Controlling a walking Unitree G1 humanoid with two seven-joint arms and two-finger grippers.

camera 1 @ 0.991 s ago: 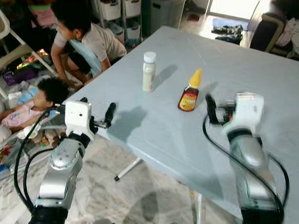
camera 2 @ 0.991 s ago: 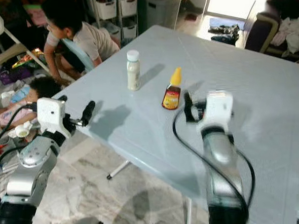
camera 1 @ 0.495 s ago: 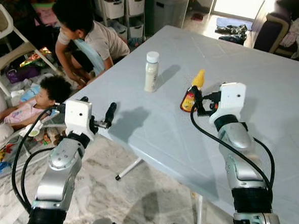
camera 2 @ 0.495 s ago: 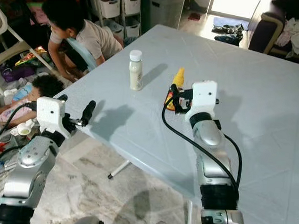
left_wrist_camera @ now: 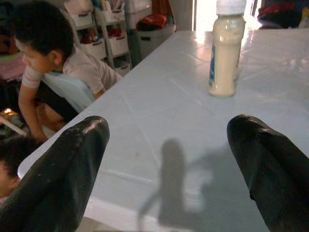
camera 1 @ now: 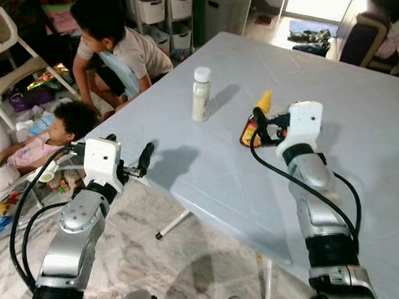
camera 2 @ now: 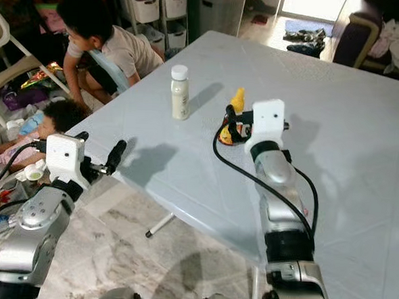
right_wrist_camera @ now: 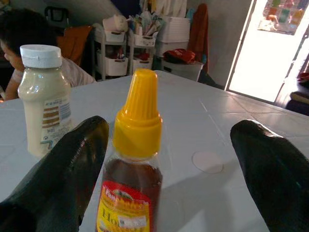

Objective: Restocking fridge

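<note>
Right wrist view: right gripper (right_wrist_camera: 166, 159) spread wide, honey (right_wrist_camera: 133, 164) off-centre between fingers, mid-table (camera 1: 365, 99). Centre it, then close below cap. Left gripper (left_wrist_camera: 169, 169) spread, near edge.

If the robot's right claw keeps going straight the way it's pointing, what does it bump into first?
Probably the honey bottle: it stands upright between the open fingers of the right claw, though closer to one finger than the other.
</note>
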